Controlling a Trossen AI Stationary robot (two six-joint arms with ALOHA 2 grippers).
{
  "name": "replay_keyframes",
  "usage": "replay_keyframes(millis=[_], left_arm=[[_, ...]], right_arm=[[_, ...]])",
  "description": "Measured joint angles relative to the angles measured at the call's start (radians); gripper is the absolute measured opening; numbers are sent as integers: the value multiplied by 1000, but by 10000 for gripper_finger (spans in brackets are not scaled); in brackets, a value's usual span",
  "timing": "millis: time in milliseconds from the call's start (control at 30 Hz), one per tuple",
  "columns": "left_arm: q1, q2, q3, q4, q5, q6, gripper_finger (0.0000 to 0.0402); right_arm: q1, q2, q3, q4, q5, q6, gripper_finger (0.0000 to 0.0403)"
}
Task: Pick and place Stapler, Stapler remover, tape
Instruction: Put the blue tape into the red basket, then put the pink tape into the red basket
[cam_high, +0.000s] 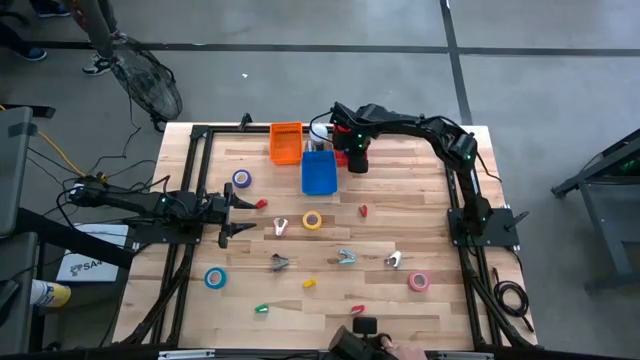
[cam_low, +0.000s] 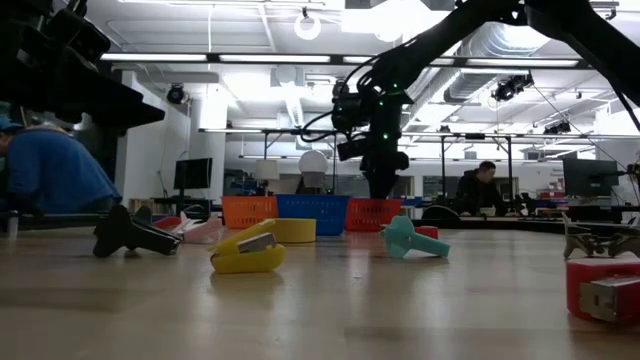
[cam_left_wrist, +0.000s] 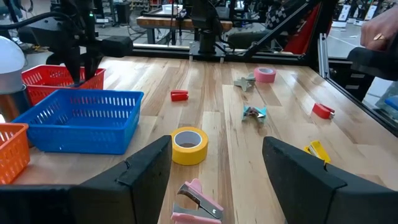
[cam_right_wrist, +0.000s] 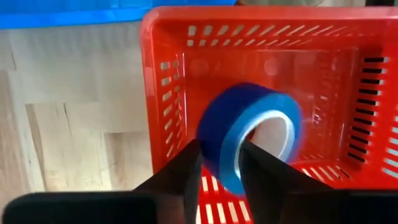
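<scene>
A blue tape roll (cam_right_wrist: 249, 134) is seen on edge over the red basket (cam_right_wrist: 174, 74), just ahead of the right gripper (cam_right_wrist: 219, 163); its jaws stand slightly apart at the roll's near rim, and whether the roll is pinched or already let go cannot be told, though a release into the basket seems to be the step in hand. In the high view this gripper (cam_high: 357, 160) hangs over the far middle of the counter (cam_high: 440, 230), where the red basket is hidden beneath it, just beside the blue basket (cam_high: 319, 173) and the orange basket (cam_high: 286, 142). Most of the task looks undone: two more blue rolls (cam_high: 241, 179) (cam_high: 216, 277), a yellow roll (cam_high: 313, 220) and a pink roll (cam_high: 419, 281) lie loose on the wood, well apart from one another, and small staplers and staple removers in red, yellow, green, teal and pink are scattered between them, such as the red one (cam_high: 363, 211) and the yellow one (cam_high: 309, 284). The blue and orange baskets look empty. The left gripper (cam_high: 236, 215) waits raised at the left side of the counter, its jaws wide apart and empty, pointed toward the yellow roll (cam_left_wrist: 189, 144) and a pink stapler remover (cam_left_wrist: 198, 200) near it.
</scene>
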Motion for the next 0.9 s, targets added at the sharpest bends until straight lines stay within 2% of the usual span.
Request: replay_keyframes(millis=[267,400,633,833,900], left_arm=[[0,0,0,0,0,0,246],[0,0,0,0,0,0,246],[0,0,0,0,0,0,246],[0,0,0,0,0,0,246],[0,0,0,0,0,0,246]], right_arm=[[0,0,33,-28,13,0,130],[0,0,101,-78,47,1,130],[0,0,223,-154,37,4,131],[0,0,288,-335,30,38,131],[-2,-3,293,-409,-6,75,131]])
